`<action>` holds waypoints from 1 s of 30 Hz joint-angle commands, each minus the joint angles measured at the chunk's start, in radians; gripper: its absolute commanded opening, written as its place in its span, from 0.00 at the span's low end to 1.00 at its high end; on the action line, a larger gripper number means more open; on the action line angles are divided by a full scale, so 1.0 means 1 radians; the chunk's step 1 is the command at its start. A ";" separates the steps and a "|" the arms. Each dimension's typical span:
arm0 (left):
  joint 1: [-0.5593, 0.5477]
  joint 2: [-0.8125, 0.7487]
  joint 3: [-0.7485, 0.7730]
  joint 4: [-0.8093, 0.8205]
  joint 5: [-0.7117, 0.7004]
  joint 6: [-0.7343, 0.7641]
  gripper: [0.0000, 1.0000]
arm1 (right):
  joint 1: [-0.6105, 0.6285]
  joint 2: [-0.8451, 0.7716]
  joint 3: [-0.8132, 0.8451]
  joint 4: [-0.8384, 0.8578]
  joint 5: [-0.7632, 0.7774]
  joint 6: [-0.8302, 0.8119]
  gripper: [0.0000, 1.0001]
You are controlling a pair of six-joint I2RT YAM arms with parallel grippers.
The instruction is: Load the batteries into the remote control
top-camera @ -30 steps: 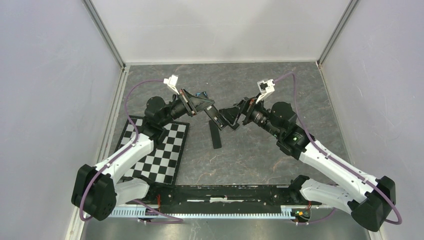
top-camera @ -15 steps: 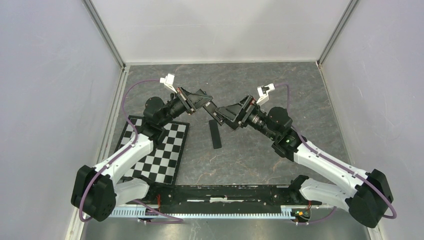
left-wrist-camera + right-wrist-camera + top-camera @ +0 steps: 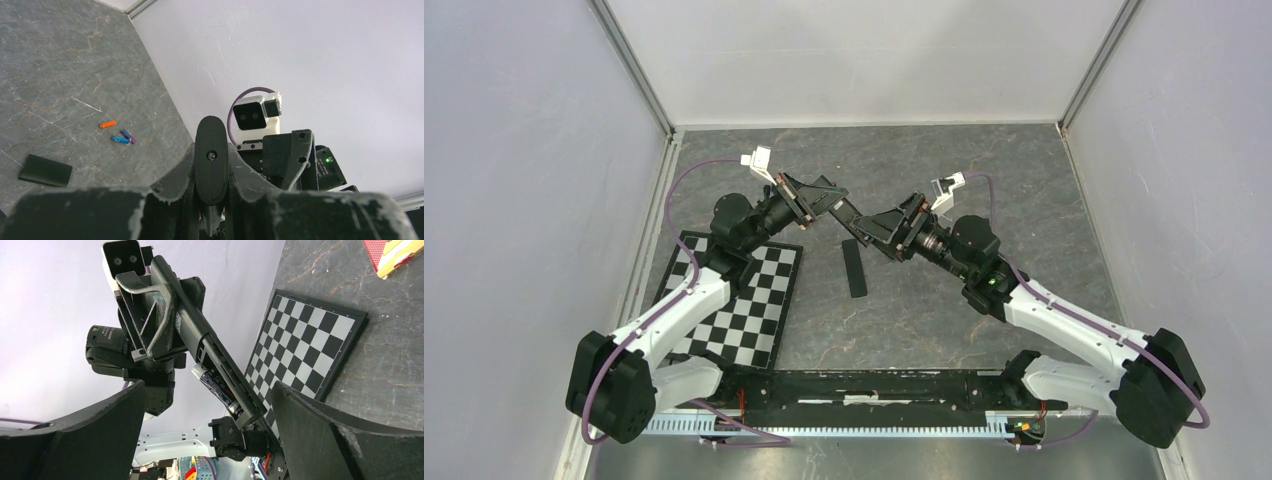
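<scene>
Left gripper (image 3: 828, 203) is clamping narrow on the black remote control (image 3: 186, 319), holding it up off the table (image 3: 944, 300). The remote's open battery bay is facing the right gripper (image 3: 880, 226), which is gaping wide and empty just beside it. One cell (image 3: 216, 385) is sitting in the bay. Loose batteries (image 3: 119, 139), orange, blue and purple, are lying together on the table, well apart from both grippers. A flat black piece (image 3: 855, 268) is lying near.

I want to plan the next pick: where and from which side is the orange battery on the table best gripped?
Probably at its middle, from straight above, with the jaws closing across its thin body. The orange battery lies flat on the table, apart from the blue battery and the purple battery, so both long sides seem free.
</scene>
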 commanded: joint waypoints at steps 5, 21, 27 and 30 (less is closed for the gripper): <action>0.003 -0.017 0.035 0.084 -0.004 0.034 0.02 | 0.002 0.051 0.000 0.124 -0.014 0.078 0.98; 0.003 0.005 0.032 0.125 0.042 0.026 0.02 | 0.002 0.128 0.036 0.180 -0.057 0.137 0.86; 0.004 0.003 0.032 0.126 0.045 0.026 0.02 | 0.001 0.137 0.018 0.234 -0.065 0.166 0.77; 0.004 0.000 0.032 0.124 0.042 0.017 0.02 | 0.000 0.146 0.008 0.262 -0.079 0.183 0.71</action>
